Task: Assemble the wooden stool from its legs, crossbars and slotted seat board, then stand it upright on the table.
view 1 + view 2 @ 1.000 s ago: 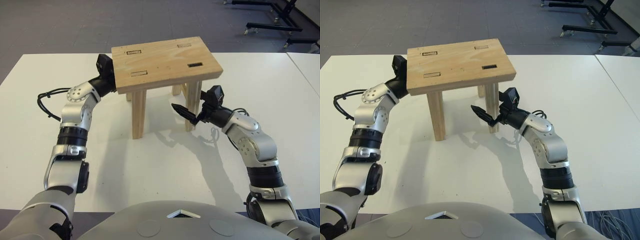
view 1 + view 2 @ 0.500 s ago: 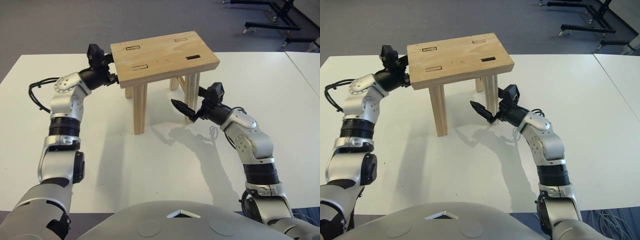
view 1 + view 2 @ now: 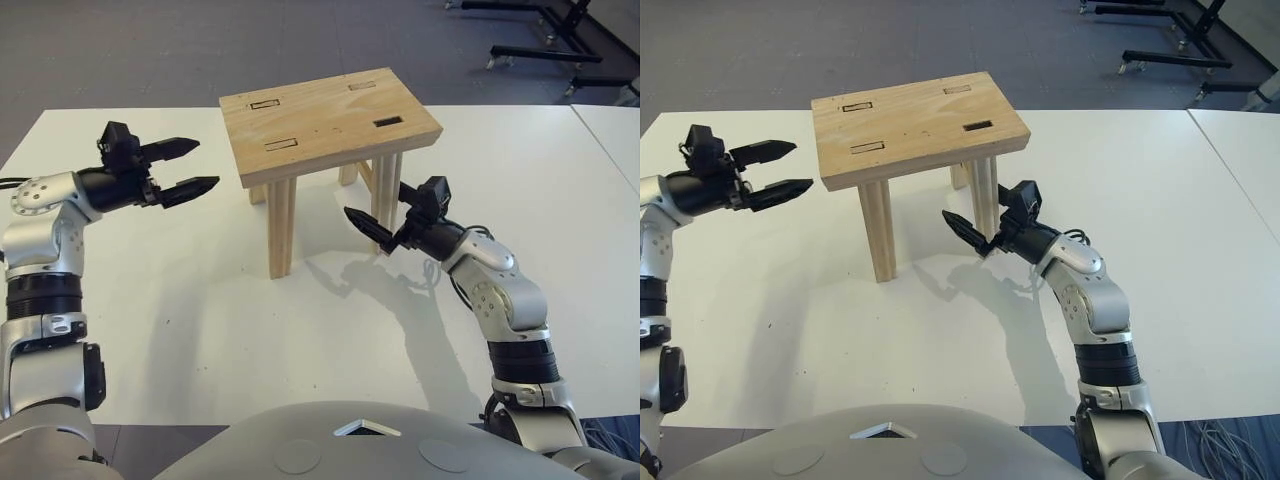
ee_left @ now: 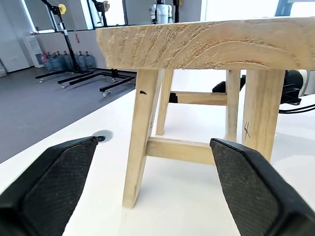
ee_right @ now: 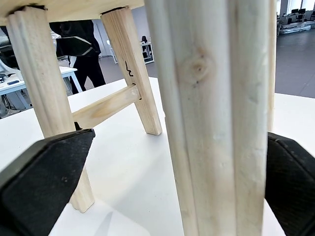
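While the wooden stool (image 3: 330,125) stands upright on its four legs toward the far middle of the white desk (image 3: 300,330), your two arms sit on either side of it. Your left tool (image 3: 203,163) hovers to the left of the slotted seat board (image 3: 915,120), apart from it, spread wide and holding nothing. Your right tool (image 3: 362,224) sits low at the stool's near right leg (image 5: 211,123), also spread wide. That leg stands between its two fingers, with a clear gap on one side. You cannot tell whether the other finger touches the wood.
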Robot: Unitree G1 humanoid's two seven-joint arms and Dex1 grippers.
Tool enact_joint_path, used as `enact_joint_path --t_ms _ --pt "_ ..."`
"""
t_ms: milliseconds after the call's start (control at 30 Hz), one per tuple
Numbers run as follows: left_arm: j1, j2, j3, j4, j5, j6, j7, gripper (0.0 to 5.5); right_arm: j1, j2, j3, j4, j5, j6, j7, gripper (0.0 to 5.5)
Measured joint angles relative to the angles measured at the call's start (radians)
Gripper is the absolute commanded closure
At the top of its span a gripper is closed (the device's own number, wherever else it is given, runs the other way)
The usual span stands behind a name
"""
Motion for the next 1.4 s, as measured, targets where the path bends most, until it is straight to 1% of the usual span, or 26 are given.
enact_joint_path --t_ms 67,133,200,233,267,300,367,433,500,533,567,600,700,800,933,1067,1200,1300,1400 --pt "0.056 0.027 0.07 -0.076 -0.059 0.056 0.011 1.32 0.032 -0.008 -0.021 -0.019 0.007 0.003 -0.01 0.12" --pt "0.083 0.033 0.167 -0.179 -0.184 0.152 0.055 1.32 0.059 -0.008 -0.06 -0.051 0.025 0.004 -0.025 0.12" --pt "0.094 0.016 0.24 -0.294 -0.361 0.261 0.116 1.32 0.075 -0.009 -0.106 -0.085 0.053 0.002 -0.038 0.12" --pt "0.103 -0.005 0.264 -0.358 -0.447 0.3 0.156 1.32 0.083 -0.009 -0.136 -0.101 0.076 -0.001 -0.04 0.12" --pt "0.118 -0.049 0.276 -0.468 -0.559 0.341 0.228 1.32 0.093 -0.009 -0.189 -0.127 0.108 -0.012 -0.048 0.12" --pt "0.129 -0.082 0.273 -0.538 -0.613 0.355 0.277 1.32 0.099 -0.01 -0.222 -0.147 0.128 -0.022 -0.055 0.12" --pt "0.152 -0.181 0.239 -0.674 -0.628 0.329 0.422 1.32 0.114 -0.007 -0.284 -0.191 0.154 -0.051 -0.081 0.12" --pt "0.172 -0.308 0.175 -0.776 -0.558 0.272 0.597 1.32 0.115 0.006 -0.325 -0.233 0.16 -0.096 -0.133 0.12" --pt "0.173 -0.385 0.128 -0.82 -0.456 0.21 0.725 1.32 0.106 0.034 -0.329 -0.266 0.145 -0.131 -0.179 0.12" --pt "0.172 -0.417 0.106 -0.83 -0.406 0.182 0.778 1.32 0.1 0.048 -0.32 -0.282 0.134 -0.148 -0.205 0.12" --pt "0.159 -0.475 0.056 -0.838 -0.295 0.143 0.886 1.32 0.08 0.084 -0.285 -0.32 0.088 -0.179 -0.26 0.12" --pt "0.151 -0.493 0.02 -0.847 -0.228 0.125 0.931 1.32 0.065 0.107 -0.259 -0.341 0.066 -0.196 -0.291 0.12" --pt "0.161 -0.514 -0.089 -0.885 -0.097 0.074 0.97 1.32 0.047 0.169 -0.15 -0.385 -0.04 -0.241 -0.366 0.12" --pt "0.197 -0.532 -0.127 -0.895 -0.057 0.047 0.987 1.32 0.044 0.195 -0.083 -0.391 -0.104 -0.276 -0.399 0.12" --pt "0.223 -0.552 -0.171 -0.888 0.042 -0.02 1.012 1.32 0.003 0.219 -0.046 -0.314 -0.168 -0.336 -0.421 0.12" --pt "0.233 -0.58 -0.216 -0.82 0.138 -0.089 1.034 1.32 -0.016 0.232 -0.029 -0.273 -0.169 -0.359 -0.427 0.12" --pt "0.257 -0.585 -0.251 -0.746 0.273 -0.161 1.066 1.32 -0.056 0.232 -0.009 -0.229 -0.168 -0.368 -0.407 0.12" --pt "0.258 -0.586 -0.261 -0.712 0.354 -0.222 1.103 1.32 -0.071 0.232 -0.002 -0.209 -0.168 -0.37 -0.403 0.12" --pt "0.23 -0.598 -0.248 -0.667 0.399 -0.226 1.151 1.32 -0.071 0.233 0.007 -0.209 -0.17 -0.376 -0.404 0.12"
